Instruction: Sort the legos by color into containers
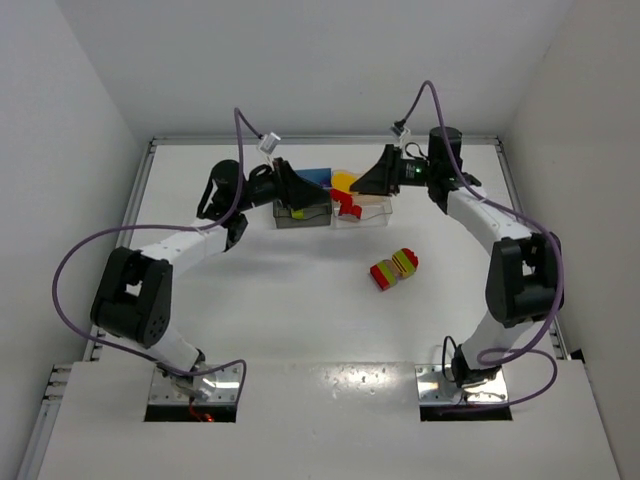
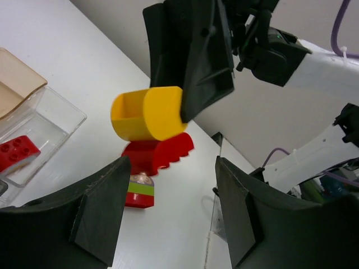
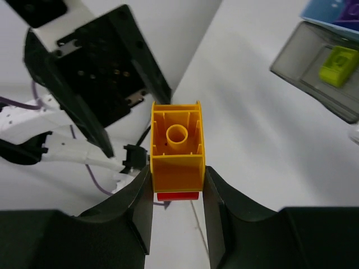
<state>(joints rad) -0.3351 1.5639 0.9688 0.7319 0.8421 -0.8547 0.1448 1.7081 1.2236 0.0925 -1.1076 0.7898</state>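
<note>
1. Your right gripper [image 3: 178, 180] is clamped on a yellow brick [image 3: 176, 147], one finger on each side of it. The hollow underside faces the wrist camera.
2. A red piece [image 2: 161, 150] is stuck to the yellow brick's far end. It shows as a thin red strip in the right wrist view and as a scalloped red block in the left wrist view.
3. In the top view the held pair hangs at the right half of the bin block. You can't tell from that view whether it is over the clear bin [image 2: 63, 120] or the peach bin [image 2: 18, 72].
4. Your left gripper [image 2: 173, 188] has its fingers wide apart with nothing between them. It sits at the left half of the block, facing the right gripper, close to it but not touching.
5. Clear bin: one red brick [image 2: 17, 152] lies on its floor.
6. Grey bin [image 3: 303, 59]: one lime brick [image 3: 338, 65] inside. The blue bin [image 3: 336, 12] is joined behind it, and its contents aren't readable.
7. A clump [image 1: 394, 268] of red, yellow and lime lies loose on the table [image 1: 300, 320], nearer the arm bases than the bins and well apart from both grippers.
</note>
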